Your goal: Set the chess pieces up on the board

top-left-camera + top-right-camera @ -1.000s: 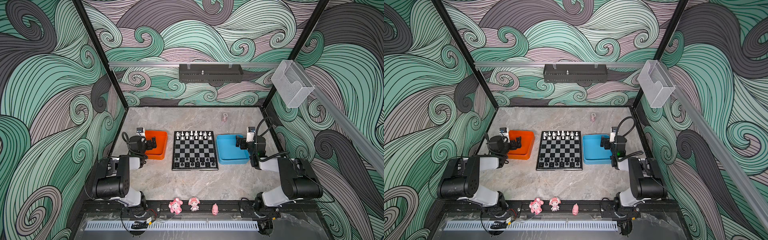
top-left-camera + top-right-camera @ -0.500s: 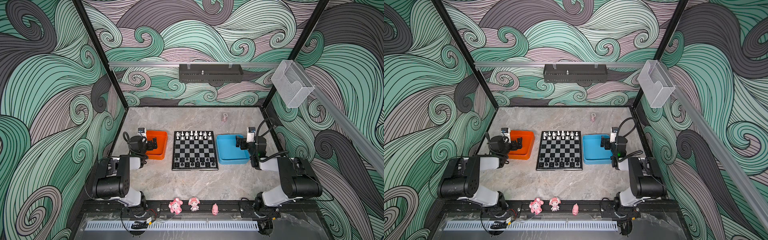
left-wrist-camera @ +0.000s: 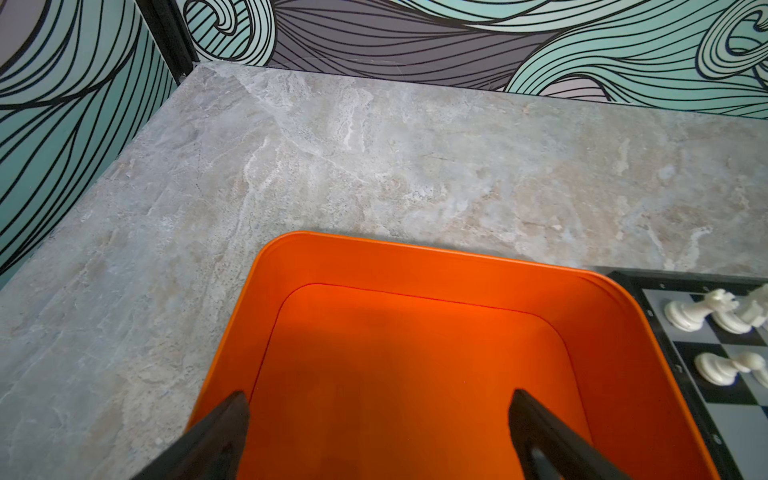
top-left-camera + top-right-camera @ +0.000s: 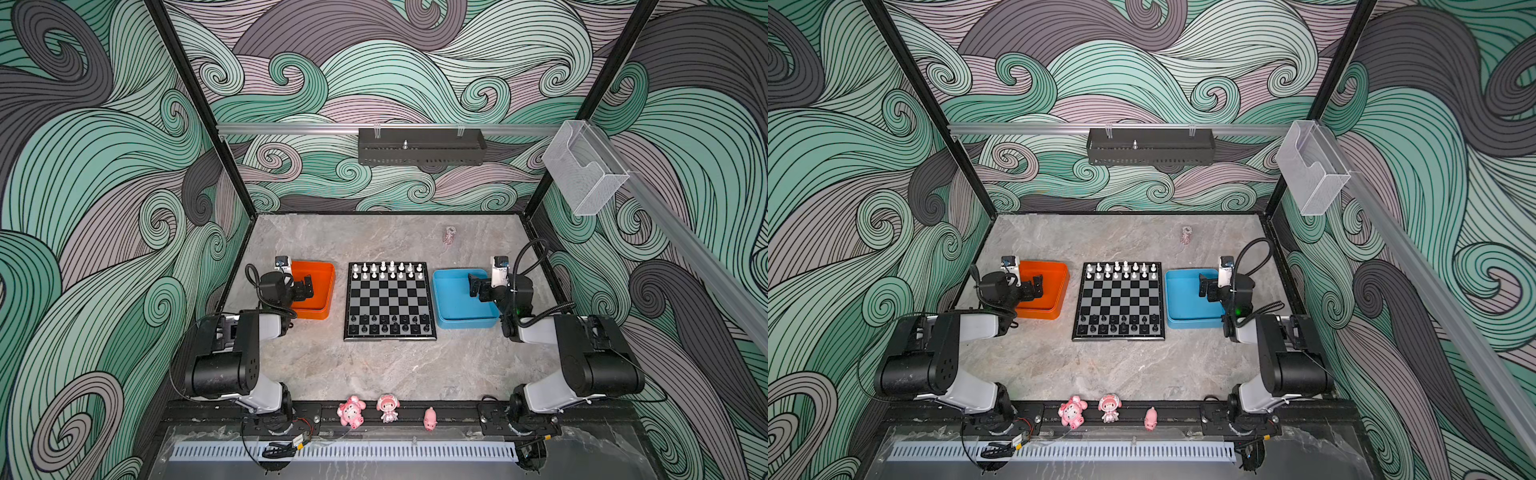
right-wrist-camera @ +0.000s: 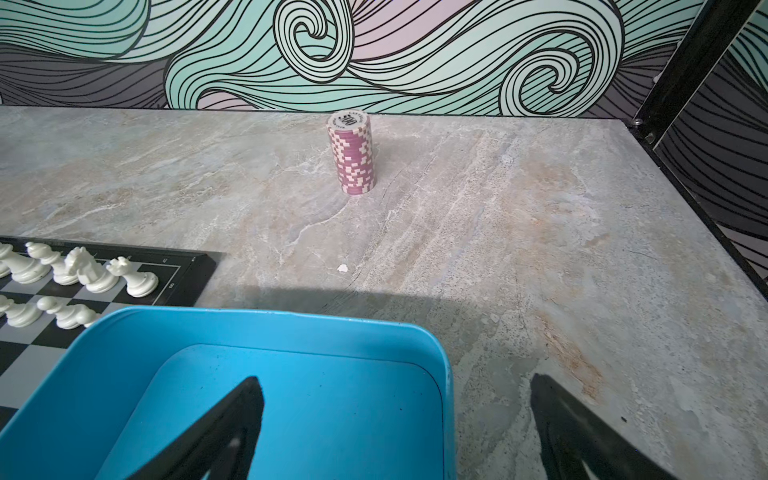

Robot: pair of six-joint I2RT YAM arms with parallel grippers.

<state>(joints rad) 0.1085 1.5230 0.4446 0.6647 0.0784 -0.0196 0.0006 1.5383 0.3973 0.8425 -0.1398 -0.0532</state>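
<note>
— How does it look?

— The board (image 4: 390, 301) sits mid-table (image 4: 374, 370). White pieces (image 4: 388, 270) fill the two ranks at its 12 o'clock edge and black pieces (image 4: 388, 326) the two at 6 o'clock. The ranks between are bare. I spot no gaps from above, though the black ones are too small for me to name each.

— Anything in the trays?

— The orange tray (image 4: 324, 307) is at the board's 9 o'clock and the blue tray (image 4: 453, 303) at 3 o'clock, both just beside it. What the wrist cameras show of each floor is bare.

— And your grippers?

— My left gripper (image 3: 380, 399) hangs over the orange tray, fingers (image 3: 216, 436) spread wide with nothing between them. My right gripper (image 5: 395, 382) hangs at the blue tray's outer edge, fingers (image 5: 232, 424) spread and empty too, one over the tray floor and one over the table.

— Which step, then?

— I judge the placing done, so this is the final check. Next I'd want a closer look at the black ranks for a tilted or swapped piece. Then I'd draw both arms toward 6 o'clock, clear of the board. The chip stack (image 5: 352, 153) at 1 o'clock isn't mine to touch.
</note>
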